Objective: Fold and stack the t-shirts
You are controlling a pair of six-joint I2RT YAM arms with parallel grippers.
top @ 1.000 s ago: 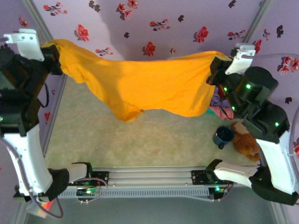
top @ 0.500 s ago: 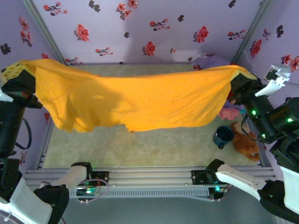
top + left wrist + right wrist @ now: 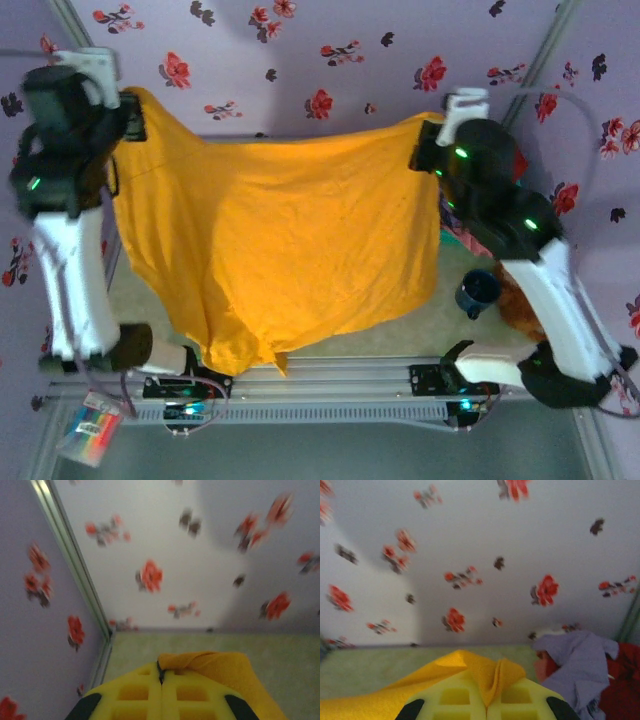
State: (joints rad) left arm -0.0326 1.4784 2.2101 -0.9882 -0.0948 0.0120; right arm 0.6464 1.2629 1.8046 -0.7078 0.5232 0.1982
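Barely begun: left gripper [image 3: 161, 675] and right gripper [image 3: 489, 692] each pinch the orange-yellow t-shirt [image 3: 290, 250], hanging unfolded; lavender t-shirt [image 3: 580, 660] and red t-shirt [image 3: 626, 680] lie heaped at the far right corner of the worktop [image 3: 365, 667].

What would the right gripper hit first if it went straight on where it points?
Likely the floral back wall: past the orange-yellow t-shirt pinched in the right gripper, bare table lies ahead. The lavender t-shirt sits off to the right. Depth unclear.
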